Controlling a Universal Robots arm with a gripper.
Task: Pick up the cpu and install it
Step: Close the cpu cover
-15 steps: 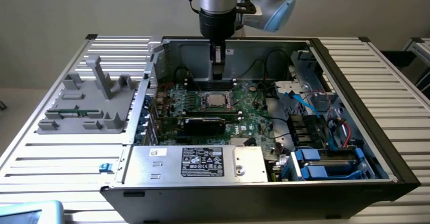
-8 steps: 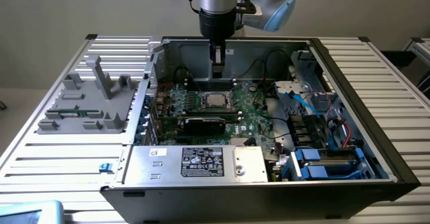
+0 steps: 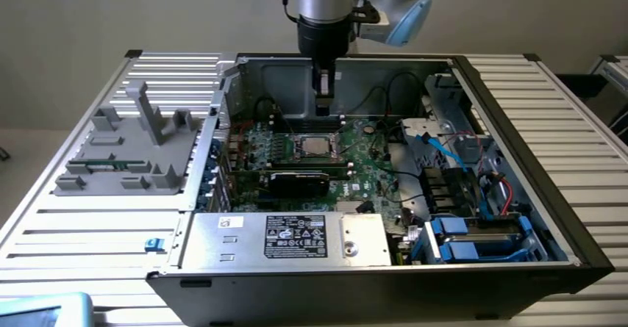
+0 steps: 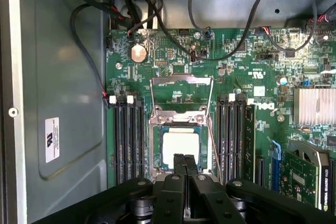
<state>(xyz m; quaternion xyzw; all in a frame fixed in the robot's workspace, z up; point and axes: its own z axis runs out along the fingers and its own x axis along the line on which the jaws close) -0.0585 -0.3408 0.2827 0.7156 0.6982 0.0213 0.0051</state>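
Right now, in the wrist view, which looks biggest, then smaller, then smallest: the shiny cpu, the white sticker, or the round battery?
1. cpu: looks largest.
2. white sticker on the grey case wall: narrower, in the middle.
3. round battery: clearly smallest.

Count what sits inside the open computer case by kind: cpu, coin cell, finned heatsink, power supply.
cpu: 1
coin cell: 1
finned heatsink: 1
power supply: 1
Total: 4
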